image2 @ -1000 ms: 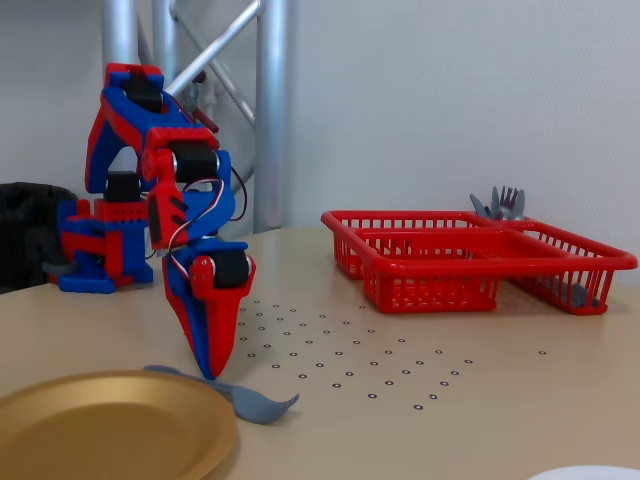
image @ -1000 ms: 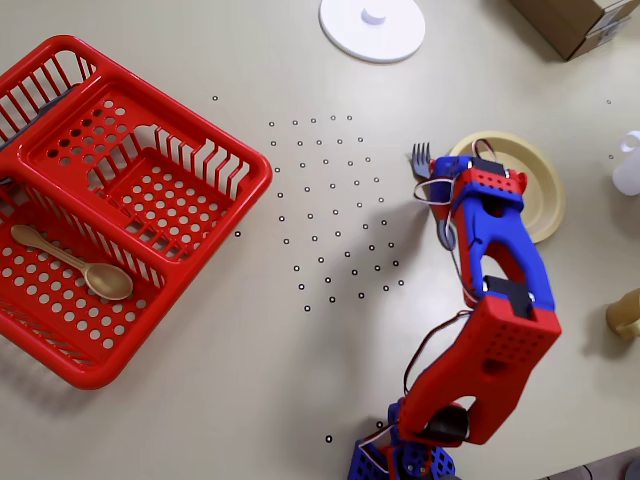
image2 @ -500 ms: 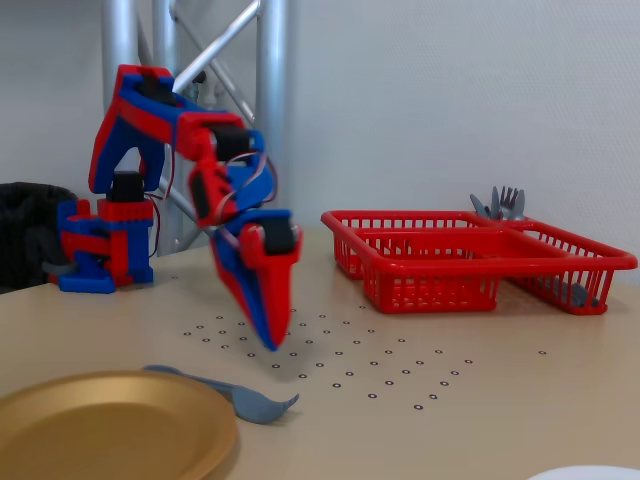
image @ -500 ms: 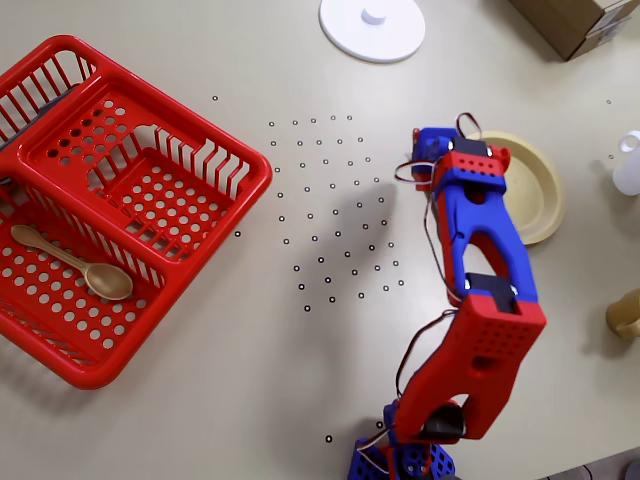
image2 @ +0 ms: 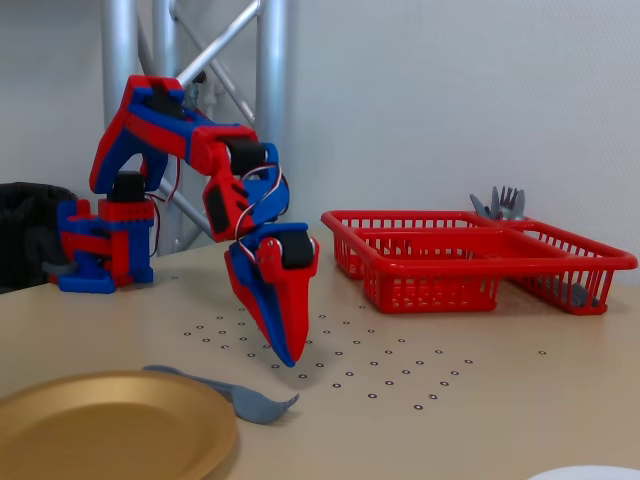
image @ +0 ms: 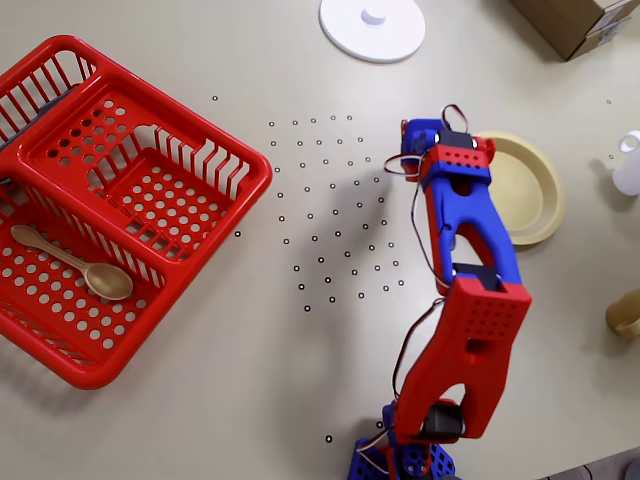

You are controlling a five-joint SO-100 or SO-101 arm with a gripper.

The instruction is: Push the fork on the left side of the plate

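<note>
in the fixed view the plate (image2: 105,425) sits low at the left, the fork (image2: 235,393) flat along its right rim, touching or nearly so. my gripper (image2: 287,359) hangs just beyond the fork, jaws pinched together, holding nothing. i'd lower the tip beside the handle and nudge gently, keeping the fork off the rim.

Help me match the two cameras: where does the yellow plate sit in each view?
Overhead view: the plate lies at the right, partly covered by the arm.
Fixed view: the plate fills the bottom left corner, cut by the edge.
Shared landmark: the red basket, left overhead, right in the fixed view.
</note>
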